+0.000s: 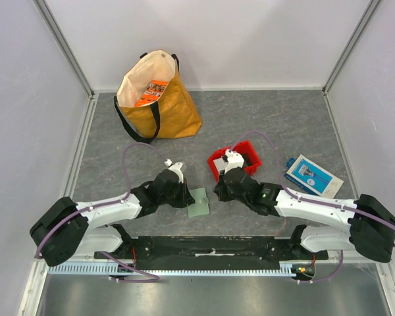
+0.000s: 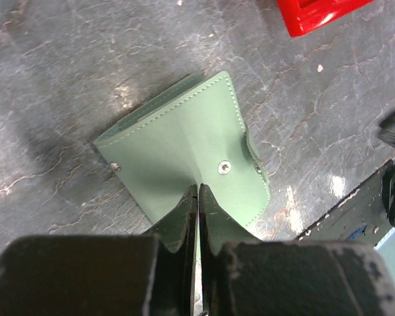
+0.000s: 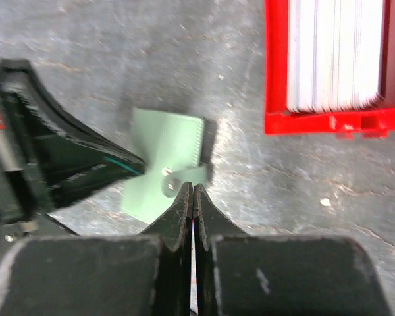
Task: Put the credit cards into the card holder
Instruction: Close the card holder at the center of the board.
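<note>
Card holder (image 1: 199, 202) mid-table btwn pincers; L gripper (image 2: 197, 189) closed tight at its edge; R gripper (image 3: 193, 187) closed, empty, holder at 11 o'clock, credit cards (image 3: 336, 52) in red bin (image 3: 329, 122) at 1 o'clock; R arm nearer.

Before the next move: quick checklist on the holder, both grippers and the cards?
1. Opened card holder: not ok, it lies folded shut.
2. Freed snap flap: ok, it looks off its stud.
3. Hold of left gripper: cannot tell; shut, tips at the holder's near edge.
4. Hold of right gripper: cannot tell; shut, tips by the flap.
5. Supply of credit cards: ok, stacked on edge in the red bin.
6. Card in hand: not ok, neither gripper shows one.
</note>
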Controlling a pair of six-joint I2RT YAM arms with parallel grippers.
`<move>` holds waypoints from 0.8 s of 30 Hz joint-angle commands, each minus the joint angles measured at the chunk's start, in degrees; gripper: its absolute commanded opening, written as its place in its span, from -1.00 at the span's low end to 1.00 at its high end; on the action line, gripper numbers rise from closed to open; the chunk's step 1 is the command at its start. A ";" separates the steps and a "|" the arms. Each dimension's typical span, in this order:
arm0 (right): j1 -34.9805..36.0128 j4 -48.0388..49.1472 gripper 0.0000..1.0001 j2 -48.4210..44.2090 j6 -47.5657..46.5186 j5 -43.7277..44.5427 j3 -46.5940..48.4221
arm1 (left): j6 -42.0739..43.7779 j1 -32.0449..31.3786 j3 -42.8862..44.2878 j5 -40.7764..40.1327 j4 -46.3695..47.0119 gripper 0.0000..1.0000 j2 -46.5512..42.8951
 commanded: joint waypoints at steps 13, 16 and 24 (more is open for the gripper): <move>-1.78 12.01 -1.00 8.96 -12.30 -14.47 -3.28 | 10.33 -0.22 2.97 4.32 0.55 -0.96 6.46; -1.78 12.72 -1.00 11.16 -12.65 -15.35 -2.58 | 10.25 -0.13 3.32 4.40 0.47 -0.96 7.69; -2.04 13.25 -1.00 13.10 -13.70 -15.35 -1.87 | 10.07 -0.30 2.44 3.88 -0.24 -0.97 7.17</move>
